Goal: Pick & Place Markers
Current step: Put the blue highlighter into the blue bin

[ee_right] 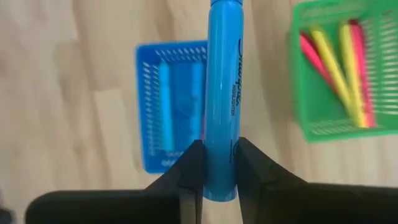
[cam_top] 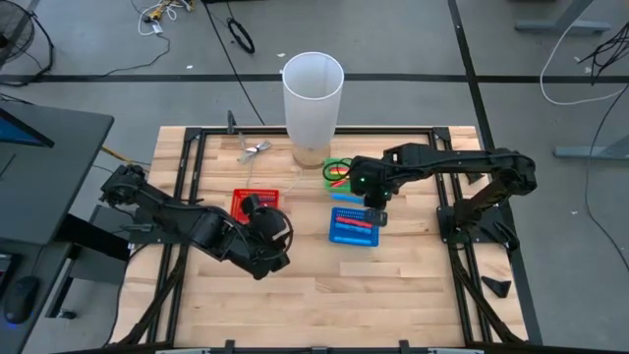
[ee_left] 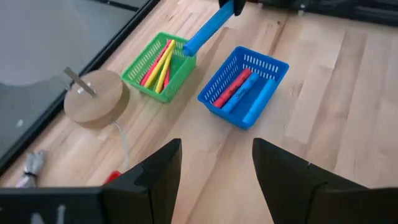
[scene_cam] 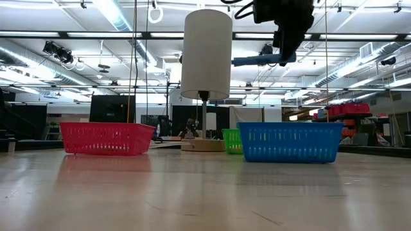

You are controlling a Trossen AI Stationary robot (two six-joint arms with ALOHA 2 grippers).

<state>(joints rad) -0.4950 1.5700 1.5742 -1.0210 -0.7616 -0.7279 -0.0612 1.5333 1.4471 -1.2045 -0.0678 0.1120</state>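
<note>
High view: right arm carries a blue marker

Left gripper (cam_top: pixel 263 234), fingers apart and empty, sits beside the red basket (cam_top: pixel 246 201). At three o'clock from it, the right gripper (cam_top: pixel 373 204) is clamped on a light blue marker (ee_right: pixel 222 93) above the blue basket (cam_top: pixel 352 228); further markers (ee_left: pixel 239 89) lie inside.

Light wooden plank table (cam_top: pixel 393 285) in black metal frame. On it: 3 square plastic mesh baskets, red (cam_top: pixel 257 202), green (cam_top: pixel 337 173), blue (cam_top: pixel 354 226); round wooden base (ee_left: pixel 96 96) under tall white cylinder (cam_top: pixel 313 93).
</note>
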